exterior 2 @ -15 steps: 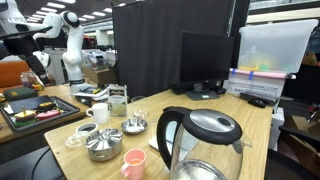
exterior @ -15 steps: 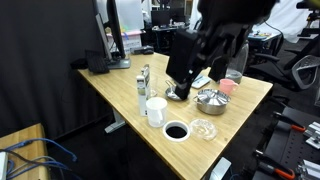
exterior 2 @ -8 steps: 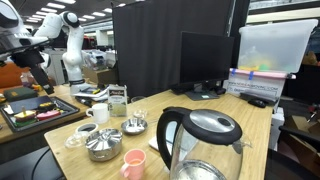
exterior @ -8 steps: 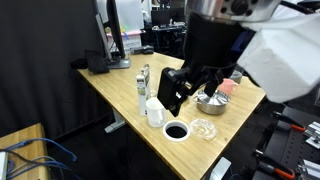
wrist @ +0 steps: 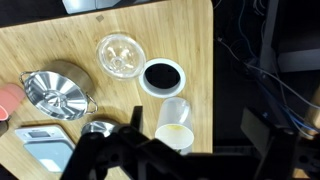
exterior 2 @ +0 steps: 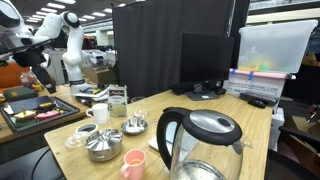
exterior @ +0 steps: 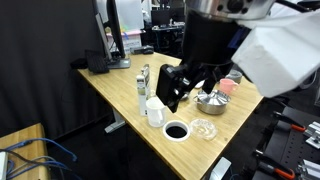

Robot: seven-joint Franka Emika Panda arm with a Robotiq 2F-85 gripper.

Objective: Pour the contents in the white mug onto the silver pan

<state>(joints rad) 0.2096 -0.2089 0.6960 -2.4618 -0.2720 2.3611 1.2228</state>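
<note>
Arm: large in an exterior view, reaching down over the surface (exterior: 110, 90).
Claw (exterior: 172, 93): black, held well above the surface.
Claw state: jaws stand wide apart in the wrist view, with one dark finger (wrist: 135, 125) to one side of the mug and the other at the far side of the frame. Nothing is clamped between them.
White mug: upright on the wooden surface near its front edge. In the wrist view its open top shows a pale yellowish inside. No contact with the claw is visible.
Mug neighbours: the white-rimmed dish (wrist: 162, 76) with a dark inside sits just beside the mug. The clear glass dish (wrist: 121, 54) lies next to that dish.
Silver pan (wrist: 98, 128) (exterior 2: 134, 124): small and shiny, on the surface near the mug, partly covered by the claw body in the wrist view. In an exterior view it sits clear of the mug.
Silver bowl (wrist: 55, 90): larger and deeper, just beyond the pan.
Pink cup (exterior 2: 133, 163): beside the silver bowl, close to the surface edge.
Scale (wrist: 45, 143): flat grey unit, just beside the pan, partly covered by the claw.
Kettle (exterior 2: 200, 140): glass body with a black handle, in the foreground of an exterior view.
Monitor (exterior 2: 205, 62): dark screen at the back of the surface.
</note>
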